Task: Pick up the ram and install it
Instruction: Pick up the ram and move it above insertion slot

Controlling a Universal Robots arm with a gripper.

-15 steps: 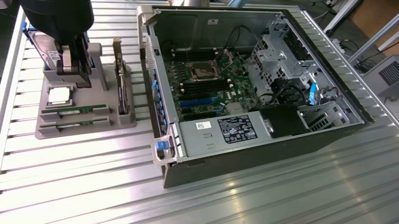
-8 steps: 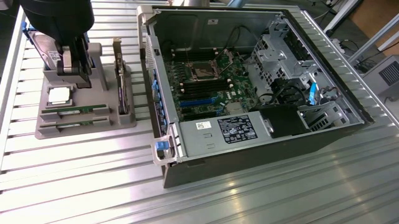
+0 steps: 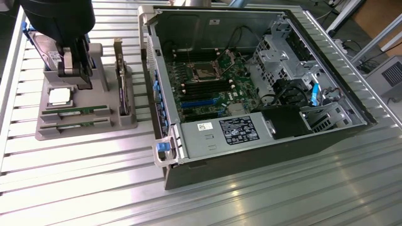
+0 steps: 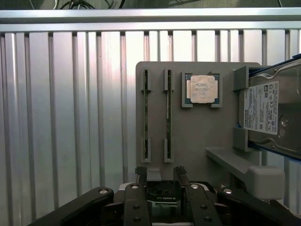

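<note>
1. Ram (image 4: pixel 168 113): two sticks seated edge-up in the grey holder (image 4: pixel 197 134) on the counter (image 4: pixel 70 117).
2. Hand (image 4: pixel 160 171): released, hovering above holder, clear of ram.
3. Handling, judged: light, stiff, fragile; pinch flat faces mid-length.

Clear room above the ram sticks (image 4: pixel 168 113), upright expansion card (image 3: pixel 120 80) and hard drive (image 4: pixel 273 113) nearby, case wall (image 3: pixel 150 70) beyond.
</note>
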